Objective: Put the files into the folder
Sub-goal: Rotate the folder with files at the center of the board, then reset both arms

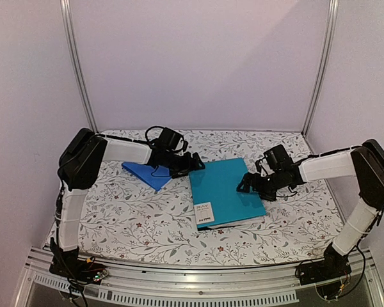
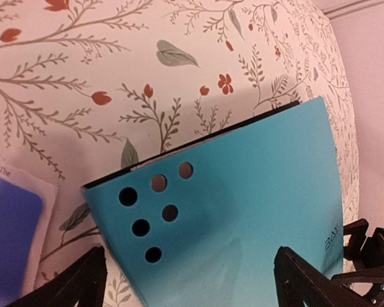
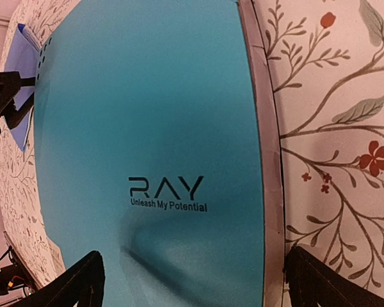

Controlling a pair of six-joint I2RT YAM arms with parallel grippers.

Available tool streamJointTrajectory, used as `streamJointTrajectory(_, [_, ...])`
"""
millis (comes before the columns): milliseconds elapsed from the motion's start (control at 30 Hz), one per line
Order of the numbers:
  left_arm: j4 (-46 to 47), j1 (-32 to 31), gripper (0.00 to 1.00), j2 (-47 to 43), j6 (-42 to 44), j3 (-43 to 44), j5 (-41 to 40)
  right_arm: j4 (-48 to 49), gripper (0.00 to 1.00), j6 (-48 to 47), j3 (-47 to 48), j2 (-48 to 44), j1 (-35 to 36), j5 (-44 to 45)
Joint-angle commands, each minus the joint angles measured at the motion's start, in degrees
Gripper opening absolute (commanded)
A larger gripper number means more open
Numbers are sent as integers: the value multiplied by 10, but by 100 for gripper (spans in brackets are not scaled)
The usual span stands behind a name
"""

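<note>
Folder point(image 1: 227, 192), a large teal plastic cover with a small white label at its near corner, lies closed and flat on the floral-patterned table point(image 1: 134, 211). The right fingers point(image 3: 77, 284) hang spread wide and empty above it, its printed cover filling the space between them. Further back, the left fingers point(image 2: 77, 284) are likewise spread, grasping nothing, over its punched far corner. Just outside them lies a smaller plain blue folder point(image 1: 144, 171). No loose white sheets show, so the filing looks done; only pulling away seems left.
</note>
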Motion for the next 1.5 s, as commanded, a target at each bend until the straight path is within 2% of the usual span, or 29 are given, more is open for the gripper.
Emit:
streamJointTrajectory(0, [-84,12,91,10,55,40,-3,-8,99,48,-21,-25,9,48])
streamJointTrajectory(133, [-117,19,92,-42,98,31,-35,-71,99,26,-17,-81,8,136])
streamJointTrajectory(200, [-124,20,98,-81,118,11,-58,-90,99,0,-12,-108,9,179])
streamJointTrajectory(267, [-118,16,100,-133,137,-26,-99,-99,99,-25,-4,-135,9,205])
streamJointTrajectory(400, [-74,-2,100,-244,191,-132,-221,-118,99,-94,24,-165,9,244])
streamJointTrajectory(567, [-40,-32,100,-361,279,-225,-418,-113,99,-168,31,-212,7,311])
streamJointTrajectory(767, [13,-37,100,-473,355,-317,-518,-79,99,-237,18,-265,-28,293])
streamJointTrajectory(833, [44,-37,100,-511,379,-357,-518,-68,99,-243,11,-277,-36,307])
streamJointTrajectory(933, [158,-30,100,-578,397,-440,-512,-38,99,-245,-11,-306,-40,355])
streamJointTrajectory(1067, [253,-23,100,-648,408,-524,-511,-7,99,-245,-39,-358,-43,326])
streamJointTrajectory(1233, [225,-19,99,-672,445,-538,-484,6,99,-268,-73,-394,-44,312])
streamJointTrajectory(1467, [201,-16,100,-650,422,-520,-457,14,99,-267,-84,-390,-43,302])
